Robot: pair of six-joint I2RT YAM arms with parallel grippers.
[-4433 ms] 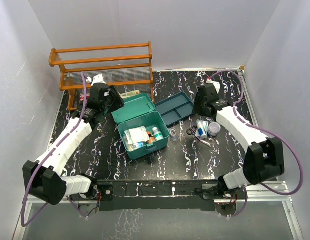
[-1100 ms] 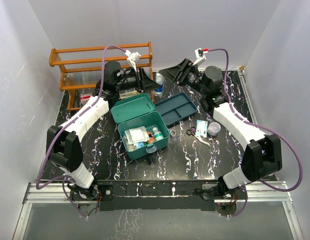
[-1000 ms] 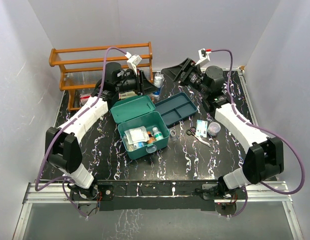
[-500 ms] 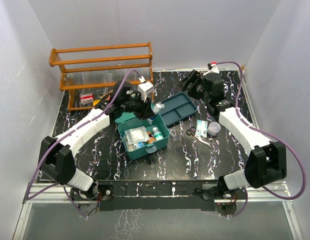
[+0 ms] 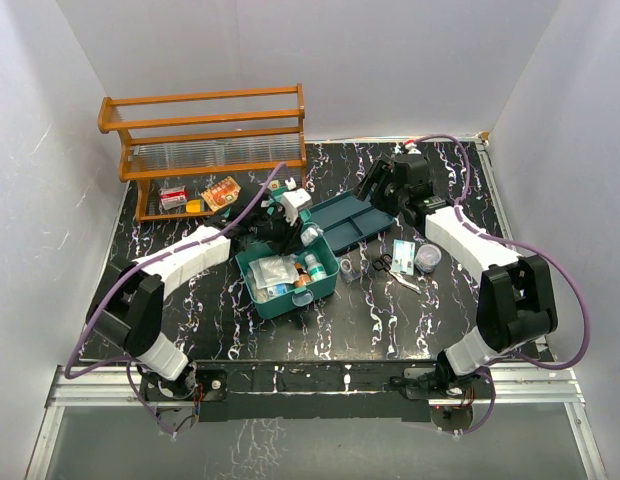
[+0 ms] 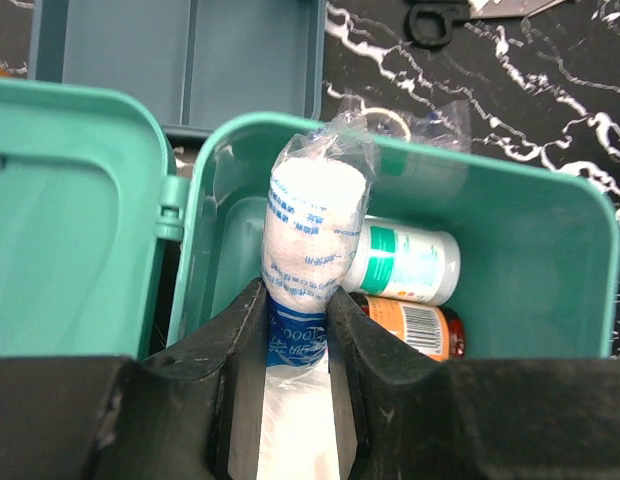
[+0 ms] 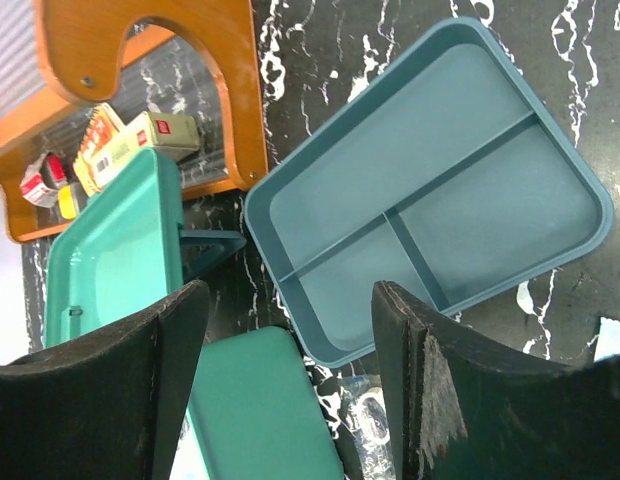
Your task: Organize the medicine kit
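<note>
Near the middle of the table (image 5: 370, 310), a little toward its left edge, the medicine kit (image 5: 287, 272) sits with its lid (image 6: 70, 220) hinged back, so the interior is reachable from above. The left end effector (image 6: 295, 310) hangs over that opening, clenched on a plastic-wrapped gauze roll (image 6: 315, 230) held by its lower end, with most of the roll sticking out past the fingertips. The roll points into the box next to the hinge-side wall, beside a white bottle with a green label (image 6: 405, 262) and an orange-labelled bottle (image 6: 410, 325) lying inside. That aim looks chosen so the roll lands in the free strip alongside them rather than on top. The right end effector (image 7: 288, 310) is released, its fingers spread with nothing between them. It hovers above the blue three-compartment tray (image 7: 490, 210), which lies bare just beside the kit's far right corner, probably waiting out of the left arm's way. Scissors (image 5: 382, 264) and a few small packets remain loose on the table toward its right edge, and more supplies lie under the wooden rack (image 5: 205, 130) at the far left corner, so much of the sorting seems left to do.
</note>
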